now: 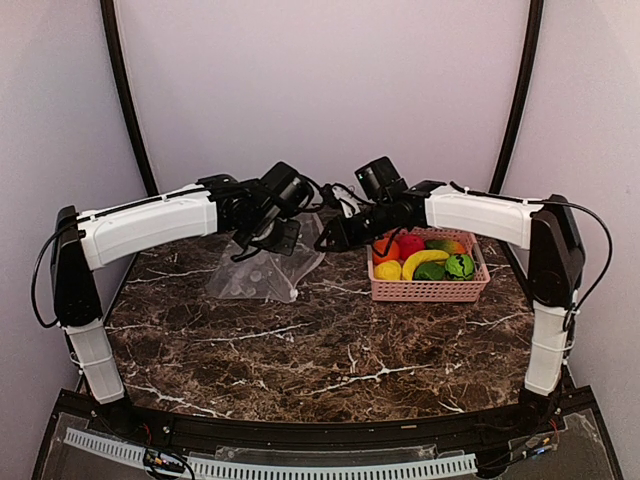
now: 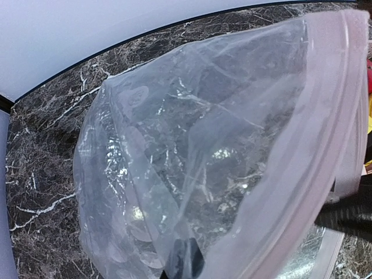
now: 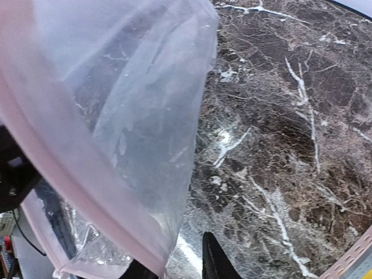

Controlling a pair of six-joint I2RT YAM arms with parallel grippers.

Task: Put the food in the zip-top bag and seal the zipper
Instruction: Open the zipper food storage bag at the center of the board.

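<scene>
The bag (image 1: 255,272) is raised at its mouth from the surface (image 1: 330,345), clenched in the left pincer (image 1: 258,243). The right pincer (image 1: 326,239) is seen slightly released beside the zipper (image 3: 70,180). The food (image 1: 425,258) is contained in the basket (image 1: 430,291).

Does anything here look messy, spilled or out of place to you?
Nothing is spilled or broken. The only untidy thing is the zip-top bag, which sits crumpled rather than flat and looks empty. The food lies neatly together in the pink basket.
</scene>
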